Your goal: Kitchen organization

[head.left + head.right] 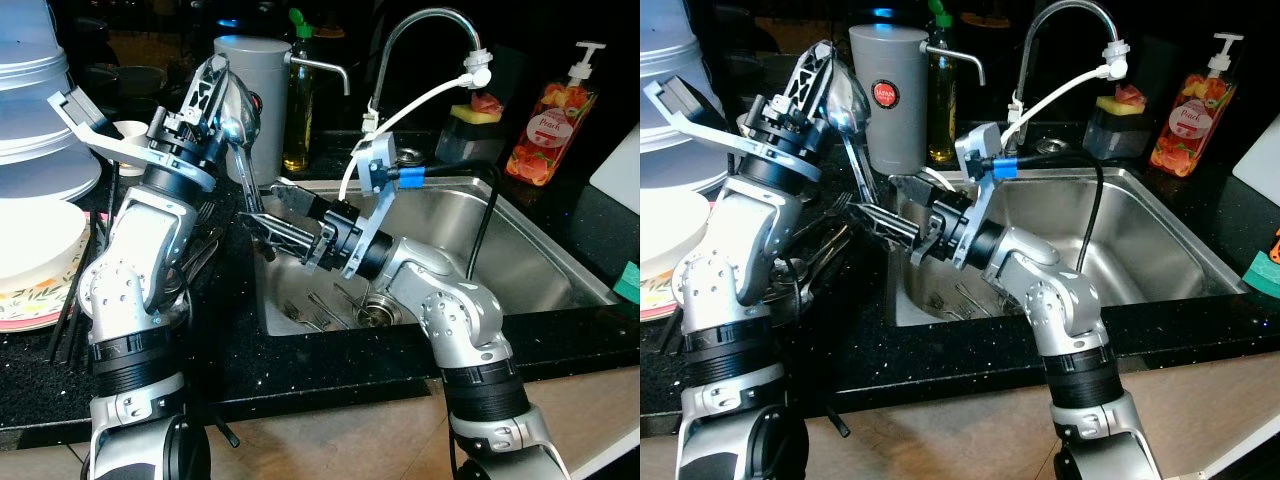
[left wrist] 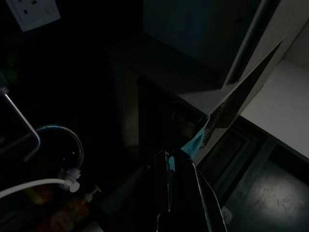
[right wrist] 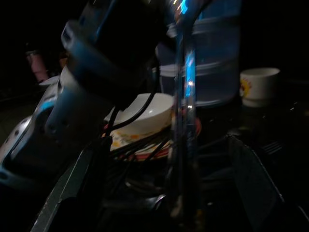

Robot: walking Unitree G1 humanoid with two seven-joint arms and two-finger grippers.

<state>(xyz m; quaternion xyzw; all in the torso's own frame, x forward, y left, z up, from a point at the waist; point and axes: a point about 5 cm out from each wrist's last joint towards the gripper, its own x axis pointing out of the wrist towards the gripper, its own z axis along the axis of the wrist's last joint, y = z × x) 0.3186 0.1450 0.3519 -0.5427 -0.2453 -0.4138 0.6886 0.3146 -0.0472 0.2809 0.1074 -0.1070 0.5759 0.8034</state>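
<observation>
- Your left hand (image 1: 215, 95) is raised over the counter (image 1: 300, 365), fingers pointing to 1 o'clock and squeezed tight on the top of two big spoons (image 1: 240, 125). The shiny bowls sit beside the fingers and the long handles hang down.
- Your right hand (image 1: 275, 228) reaches from the sink (image 1: 500, 240) toward 9 o'clock. Its fingers sit a little apart, one on each side of the low end of the handles, but I cannot tell if they touch it.
- This looks like a pass from one hand to the other. Pinch the right hand firmly first, then let the left hand go slowly.
- Keep the spoons away from the grey jug (image 1: 250, 85) at 12 o'clock and the stack of plates (image 1: 35, 250) at 9 o'clock.
- More forks (image 1: 310, 315) lie in the sink near the drain.
</observation>
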